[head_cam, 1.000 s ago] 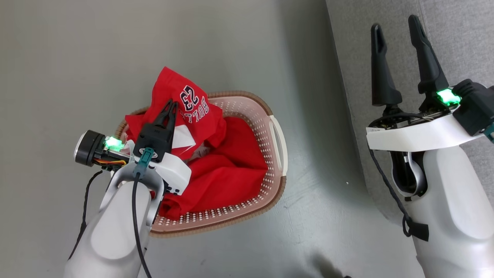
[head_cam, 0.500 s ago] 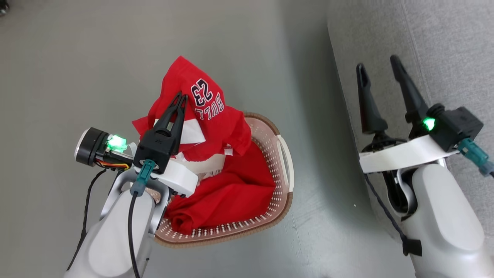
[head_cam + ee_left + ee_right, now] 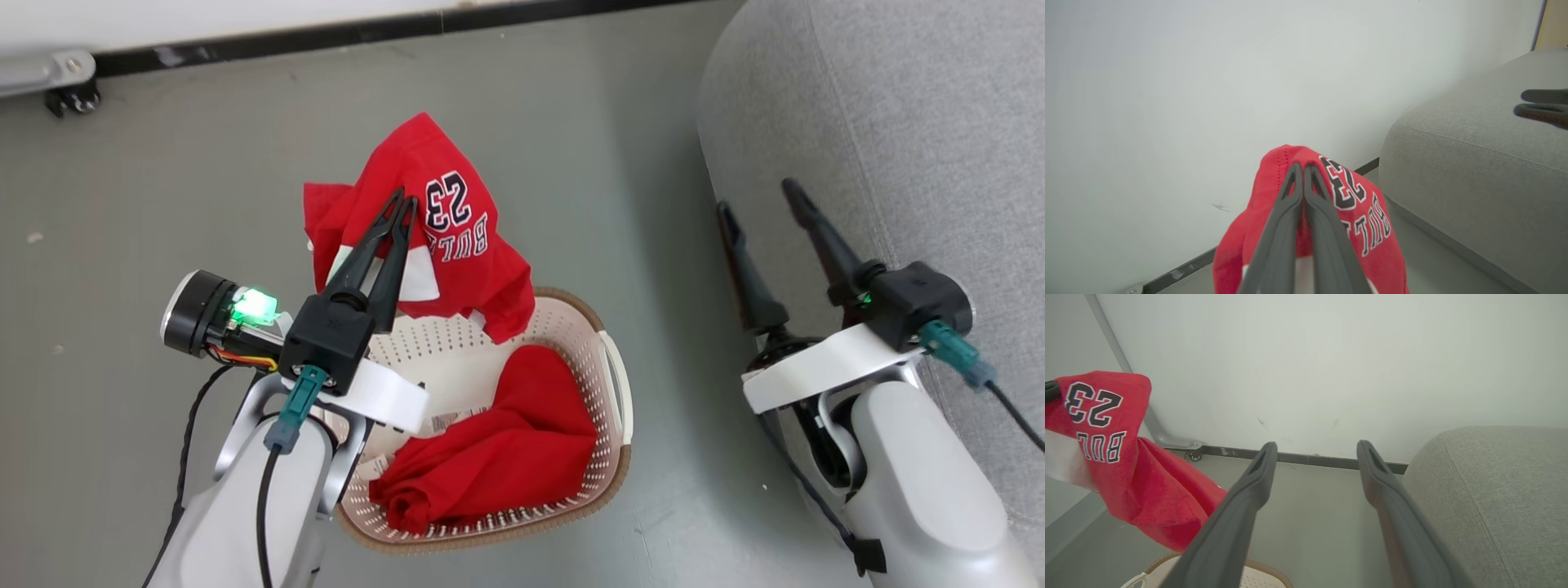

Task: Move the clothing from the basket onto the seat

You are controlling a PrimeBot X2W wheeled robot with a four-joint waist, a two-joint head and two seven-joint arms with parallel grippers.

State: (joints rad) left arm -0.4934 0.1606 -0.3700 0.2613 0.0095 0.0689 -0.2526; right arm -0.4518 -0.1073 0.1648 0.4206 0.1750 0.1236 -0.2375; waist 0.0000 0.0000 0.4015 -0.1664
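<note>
Red jersey (image 3: 457,237) pinched in left tool (image 3: 400,204), above basket (image 3: 608,392)

Bright, even light, with a soft shadow on the floor (image 3: 653,204) beside the sofa (image 3: 898,122).

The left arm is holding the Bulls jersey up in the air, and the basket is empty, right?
Not quite. The basket is not empty: the head view shows a plain red garment lying in it. The rest is right: the left arm holds the Bulls jersey up, jaws shut on it.
</note>
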